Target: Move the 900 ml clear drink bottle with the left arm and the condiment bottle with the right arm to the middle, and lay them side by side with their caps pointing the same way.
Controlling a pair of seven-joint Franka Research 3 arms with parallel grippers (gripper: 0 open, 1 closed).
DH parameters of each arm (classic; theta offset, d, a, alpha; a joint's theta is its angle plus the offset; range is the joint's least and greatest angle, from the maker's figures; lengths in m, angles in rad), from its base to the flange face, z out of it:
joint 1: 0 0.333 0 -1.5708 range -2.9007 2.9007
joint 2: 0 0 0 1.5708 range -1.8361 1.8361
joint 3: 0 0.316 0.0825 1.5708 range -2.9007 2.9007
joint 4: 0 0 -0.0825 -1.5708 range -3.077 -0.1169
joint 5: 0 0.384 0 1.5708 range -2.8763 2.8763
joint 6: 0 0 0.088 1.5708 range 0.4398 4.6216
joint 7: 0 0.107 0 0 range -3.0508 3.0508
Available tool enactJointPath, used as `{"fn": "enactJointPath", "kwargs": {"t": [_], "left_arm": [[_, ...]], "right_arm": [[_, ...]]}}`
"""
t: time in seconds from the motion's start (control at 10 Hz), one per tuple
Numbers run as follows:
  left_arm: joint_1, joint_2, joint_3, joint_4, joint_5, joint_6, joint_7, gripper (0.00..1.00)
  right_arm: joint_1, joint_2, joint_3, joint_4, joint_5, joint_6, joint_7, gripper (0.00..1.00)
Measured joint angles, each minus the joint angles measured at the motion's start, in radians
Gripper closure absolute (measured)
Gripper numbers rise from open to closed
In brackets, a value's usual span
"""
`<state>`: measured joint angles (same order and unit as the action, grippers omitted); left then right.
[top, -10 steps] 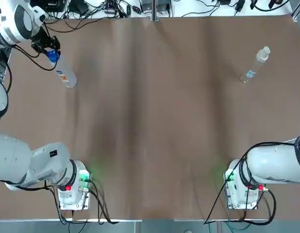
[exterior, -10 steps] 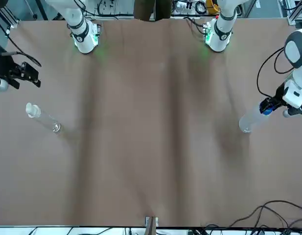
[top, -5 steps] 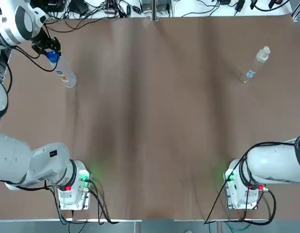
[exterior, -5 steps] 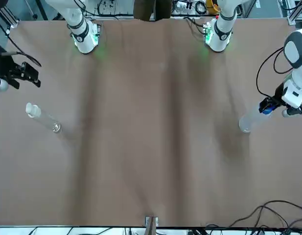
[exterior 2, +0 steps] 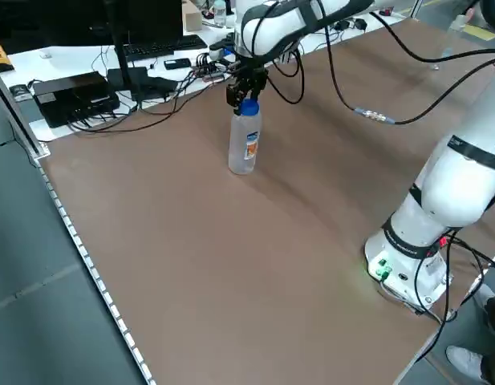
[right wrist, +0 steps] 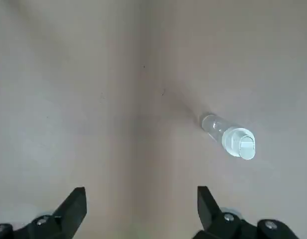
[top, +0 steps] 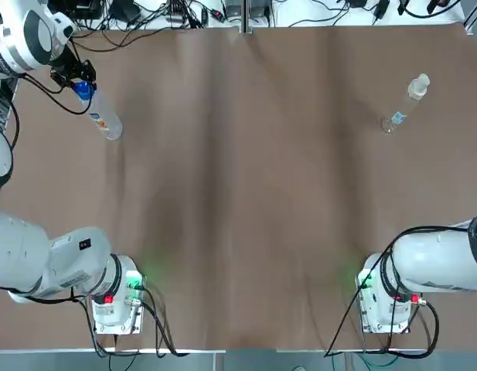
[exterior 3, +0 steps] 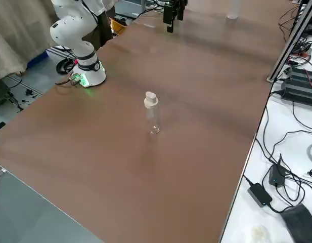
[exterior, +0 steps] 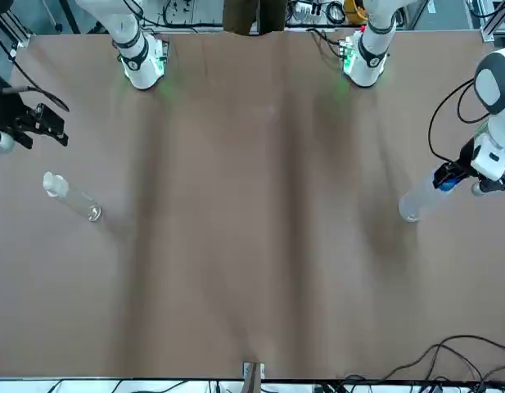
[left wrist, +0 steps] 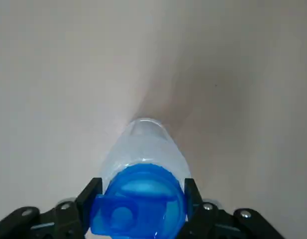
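Observation:
The clear drink bottle (top: 104,121) with a blue cap stands upright at the far left of the brown table (top: 246,193). My left gripper (top: 77,81) is directly above it, shut on the cap; in the left wrist view the cap (left wrist: 139,199) fills the gap between the fingers (left wrist: 88,196). The left side view shows the bottle (exterior 2: 243,144) standing on the table. The small clear condiment bottle (top: 404,104) with a white cap stands at the far right. My right gripper (exterior: 49,124) hangs open in the air, apart from that bottle (exterior: 72,195), which lies off to one side of it (right wrist: 228,134).
Both arm bases (top: 114,297) (top: 389,297) sit at the near edge. Cables and power bricks (exterior 3: 277,177) lie on the white bench beyond the far edge. A cable loop (exterior: 448,123) hangs from the left arm.

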<state>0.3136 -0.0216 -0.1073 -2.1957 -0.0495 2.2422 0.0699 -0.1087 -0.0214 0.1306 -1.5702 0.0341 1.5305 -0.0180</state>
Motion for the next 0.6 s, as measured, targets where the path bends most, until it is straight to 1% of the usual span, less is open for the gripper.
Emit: {"fn": "enactJointPath", "kwargs": {"t": [0.2, 0.3, 0.6], "left_arm": [[-0.003, 0.0, -0.017, 0.022, 0.0, -0.025, -0.056, 0.29], [-0.004, 0.0, -0.054, 0.04, 0.0, -0.032, -0.122, 0.29], [-0.015, 0.0, -0.202, 0.081, -0.001, -0.05, -0.42, 0.29]], "right_arm": [[0.0, 0.0, 0.0, 0.0, 0.0, 0.0, 0.0, 0.02], [0.0, 0.0, 0.0, 0.0, 0.0, 0.0, 0.0, 0.02], [0.0, 0.0, 0.0, 0.0, 0.0, 0.0, 0.0, 0.02]]}}
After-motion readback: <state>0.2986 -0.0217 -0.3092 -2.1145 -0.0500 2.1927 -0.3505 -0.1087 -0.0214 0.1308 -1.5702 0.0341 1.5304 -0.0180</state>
